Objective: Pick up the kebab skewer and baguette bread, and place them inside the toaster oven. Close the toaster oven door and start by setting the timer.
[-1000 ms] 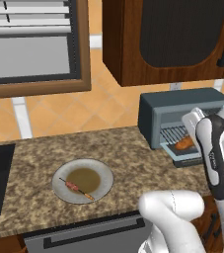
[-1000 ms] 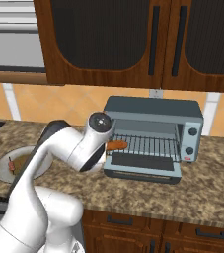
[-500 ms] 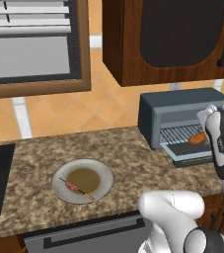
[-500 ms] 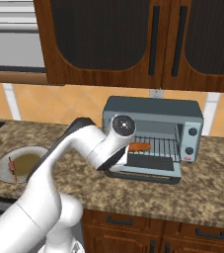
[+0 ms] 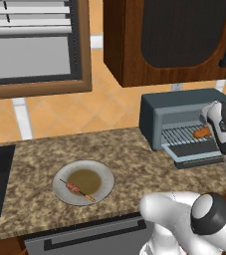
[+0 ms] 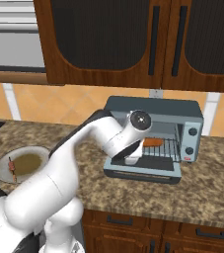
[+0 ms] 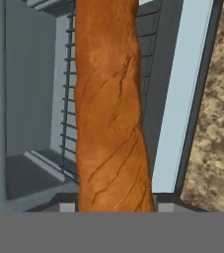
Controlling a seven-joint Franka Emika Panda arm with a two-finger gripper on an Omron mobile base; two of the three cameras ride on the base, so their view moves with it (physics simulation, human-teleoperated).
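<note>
Tool [image 6: 142, 146] of mine is clamped on the bread [image 6: 153, 142], holding it over the rack at the mouth of the oven [image 6: 155, 138]. Door [image 6: 143, 168] is dropped flat open. So roughly 1 of 4 steps is nearly done, I'd say. Skewer [image 5: 77, 190] sits on the plate [image 5: 106, 176] over on the table [image 5: 30, 159]. After that comes shutting the door and setting the timer.

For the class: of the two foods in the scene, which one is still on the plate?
The kebab skewer, a thin stick with meat chunks, lies on the plate; the baguette bread is at the toaster oven.
</note>
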